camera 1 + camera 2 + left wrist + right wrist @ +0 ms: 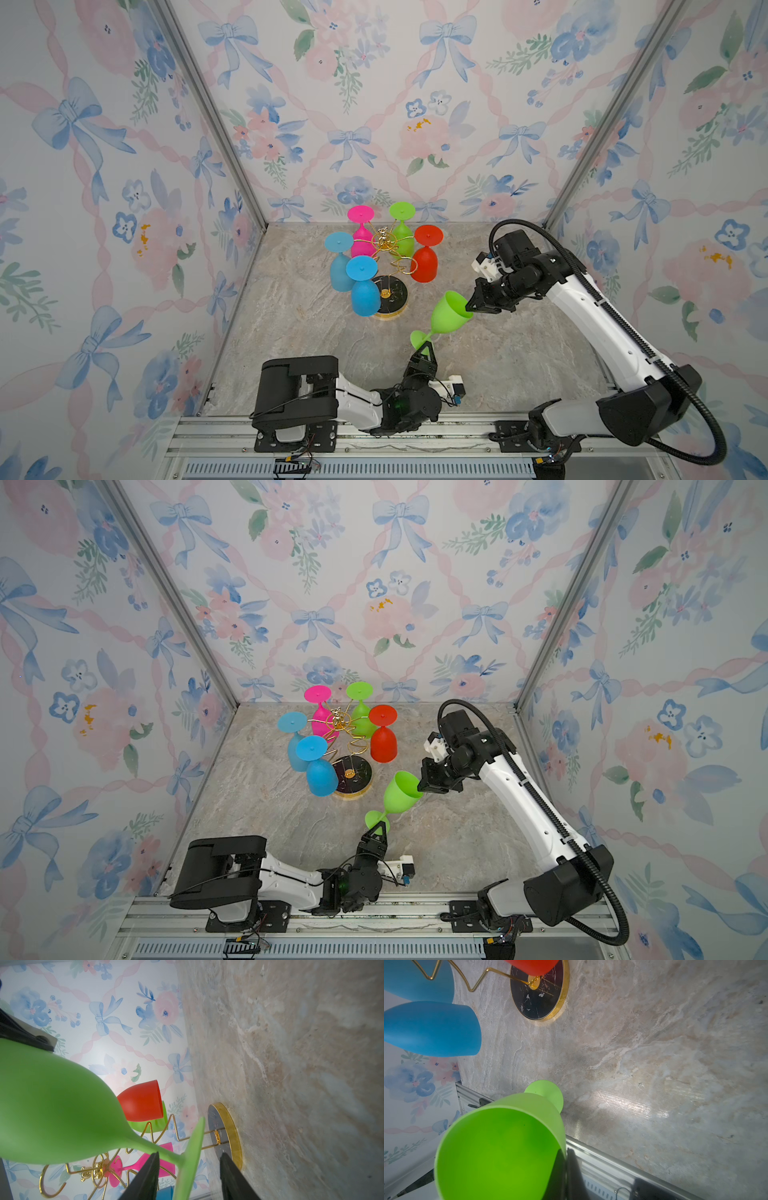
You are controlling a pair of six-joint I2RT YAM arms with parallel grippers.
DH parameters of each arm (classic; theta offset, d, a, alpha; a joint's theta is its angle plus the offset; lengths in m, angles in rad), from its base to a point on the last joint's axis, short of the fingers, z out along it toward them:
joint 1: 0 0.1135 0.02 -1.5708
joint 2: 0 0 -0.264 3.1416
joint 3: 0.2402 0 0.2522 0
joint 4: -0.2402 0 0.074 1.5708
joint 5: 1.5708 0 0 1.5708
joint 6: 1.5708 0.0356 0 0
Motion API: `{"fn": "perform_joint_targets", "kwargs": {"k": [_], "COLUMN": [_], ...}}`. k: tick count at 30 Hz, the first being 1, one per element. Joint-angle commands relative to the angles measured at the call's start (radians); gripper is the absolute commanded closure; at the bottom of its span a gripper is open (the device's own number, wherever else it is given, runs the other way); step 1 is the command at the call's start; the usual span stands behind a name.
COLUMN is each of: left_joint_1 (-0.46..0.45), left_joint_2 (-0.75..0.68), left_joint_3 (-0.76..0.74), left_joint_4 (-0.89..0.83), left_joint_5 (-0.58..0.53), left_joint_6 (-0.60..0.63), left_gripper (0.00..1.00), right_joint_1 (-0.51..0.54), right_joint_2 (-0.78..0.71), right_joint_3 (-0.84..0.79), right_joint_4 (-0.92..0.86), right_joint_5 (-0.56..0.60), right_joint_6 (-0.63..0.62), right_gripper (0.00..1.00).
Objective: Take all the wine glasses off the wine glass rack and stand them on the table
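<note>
A lime-green wine glass (451, 313) (401, 793) hangs tilted in the air, clear of the wine glass rack (386, 245) (338, 723). My right gripper (471, 307) (420, 787) (566, 1151) is shut on its bowl rim, one finger inside the bowl (500, 1147) and one outside. My left gripper (424, 347) (378, 827) (189, 1155) is open, its two black fingers (149, 1176) straddling the glass's round foot (193, 1147) with a gap on each side. The gold wire rack stands on a black gold-rimmed base (395, 305) (542, 1005).
Several coloured glasses hang upside down on the rack: pink (361, 232), green (402, 235), red (426, 257) and two blue (363, 286). One ring arm (405, 266) holds nothing. Floral walls enclose the marble table (519, 353); a metal rail (374, 432) runs along its front.
</note>
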Motion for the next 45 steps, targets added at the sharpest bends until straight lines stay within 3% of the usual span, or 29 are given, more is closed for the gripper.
{"fn": "perform_joint_targets", "kwargs": {"k": [1,7,14,17,22,27,35,45], "left_joint_1": [-0.009,-0.009,0.002,0.036,0.142,0.204,0.255,0.381], "left_joint_2": [-0.041,-0.113,-0.248,-0.328,-0.473,-0.583,-0.828,-1.044], "left_joint_3": [0.025,0.064,0.175,0.223,0.25,0.278,0.182,0.132], "left_joint_4": [0.004,-0.172,-0.544,-0.645,-0.683,-0.755,-0.887,-1.111], "left_joint_5": [0.013,0.073,0.295,0.411,0.557,0.539,0.505,0.518], "left_joint_6": [-0.072,-0.26,-0.615,-0.755,-0.871,-0.979,-1.203,-1.381], "left_gripper": [0.44,0.38,0.34,0.31,0.23,0.23,0.2,0.21], "right_joint_1": [-0.022,-0.041,-0.051,-0.055,-0.057,-0.08,-0.149,-0.177], "right_joint_2": [-0.038,-0.043,-0.016,0.004,0.042,0.084,0.153,0.389], "right_joint_3": [0.006,0.043,0.113,0.128,0.114,0.124,0.191,0.41], "right_joint_4": [0.04,0.054,0.019,0.022,0.068,0.113,0.165,0.157], "right_joint_5": [0.032,0.116,0.332,0.426,0.528,0.58,0.579,0.585], "right_joint_6": [0.028,0.004,-0.114,-0.153,-0.181,-0.205,-0.223,-0.242], "right_gripper": [1.0,1.0,1.0,1.0,1.0,1.0,1.0,1.0]}}
